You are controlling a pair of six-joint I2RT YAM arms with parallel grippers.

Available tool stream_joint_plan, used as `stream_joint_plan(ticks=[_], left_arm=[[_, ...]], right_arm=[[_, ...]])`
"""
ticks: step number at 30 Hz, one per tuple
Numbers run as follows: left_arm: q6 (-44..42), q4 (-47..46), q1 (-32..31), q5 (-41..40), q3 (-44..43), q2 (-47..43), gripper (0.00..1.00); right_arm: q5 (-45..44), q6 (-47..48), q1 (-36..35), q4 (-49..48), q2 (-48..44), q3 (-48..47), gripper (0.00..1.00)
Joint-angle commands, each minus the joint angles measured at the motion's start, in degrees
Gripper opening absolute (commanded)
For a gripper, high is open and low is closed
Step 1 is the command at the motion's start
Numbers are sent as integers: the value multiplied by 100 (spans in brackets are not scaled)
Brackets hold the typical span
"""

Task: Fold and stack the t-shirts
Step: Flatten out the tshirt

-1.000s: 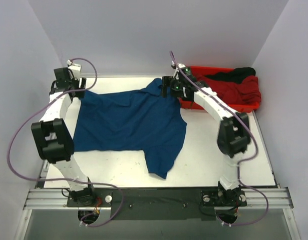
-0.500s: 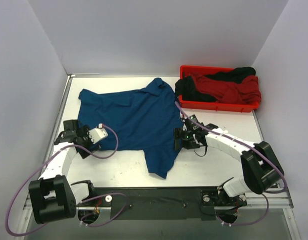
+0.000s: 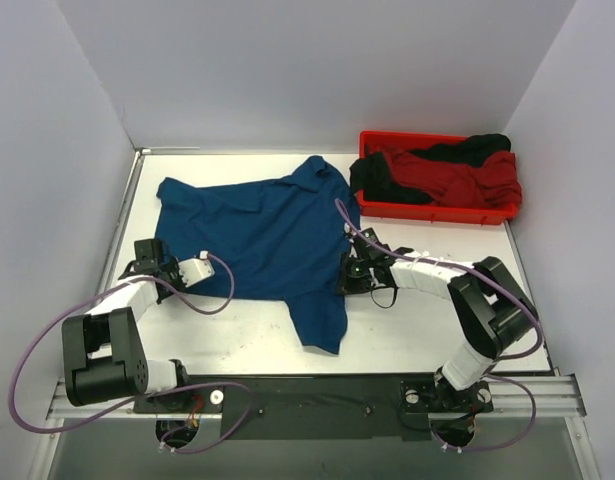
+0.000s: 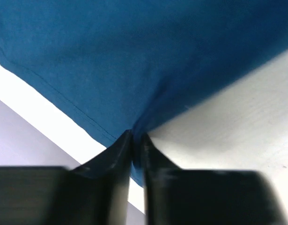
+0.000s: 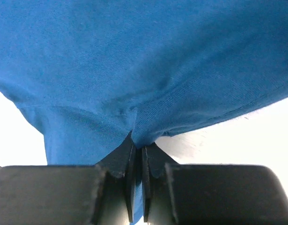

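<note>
A dark navy-blue t-shirt [image 3: 257,235] lies spread on the white table [image 3: 427,320], with one sleeve trailing toward the near edge. My left gripper [image 3: 153,264] sits low at the shirt's left hem and is shut on a pinch of the blue cloth [image 4: 134,56], with the cloth between its jaws [image 4: 136,137]. My right gripper [image 3: 350,272] is at the shirt's right edge, shut on a fold of the same cloth [image 5: 134,61] that runs down between its jaws [image 5: 138,144]. A red t-shirt [image 3: 467,178] and a black one [image 3: 382,180] lie heaped in the tray.
The red plastic tray [image 3: 437,212] stands at the back right against the wall. Grey walls close in the table on the left, back and right. Both arms lie low over the table's near half, their purple cables looping beside them.
Both arms have come from the shirt's far corners down to its left and right edges. Both grippers, open half a second ago, have shut on the navy cloth.
</note>
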State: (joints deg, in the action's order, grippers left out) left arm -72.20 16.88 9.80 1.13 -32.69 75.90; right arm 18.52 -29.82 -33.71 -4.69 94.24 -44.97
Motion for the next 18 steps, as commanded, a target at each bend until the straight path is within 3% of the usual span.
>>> stream_joint_plan(ticks=[1,4,9,12,15,16,17,18], left_arm=[[215,-70,22,-69,-10,22,0],[470,-212,13,1,113,-442,0],[654,51,-311,599,350,-1304,0],[874,131,-637,556,509,-1499,0],[1059,131,-883,354,535,-1447,0],[1077,96,-892,327,518,-1411,0],[1112,96,-901,292,518,-1359,0],[1103,87,-901,266,509,-1341,0]], right_arm=[[-471,282,93,915,-536,24,0],[-1305,783,41,2300,-1649,-248,0],[-1133,1172,14,3588,-2778,-679,0],[-684,1329,5,3686,-2657,-829,1],[-946,1453,31,3686,-1921,-1275,6],[-947,1523,49,3573,-1761,-1390,9],[-947,1541,67,3458,-1342,-1644,22],[-965,1637,67,3405,-1146,-1786,28]])
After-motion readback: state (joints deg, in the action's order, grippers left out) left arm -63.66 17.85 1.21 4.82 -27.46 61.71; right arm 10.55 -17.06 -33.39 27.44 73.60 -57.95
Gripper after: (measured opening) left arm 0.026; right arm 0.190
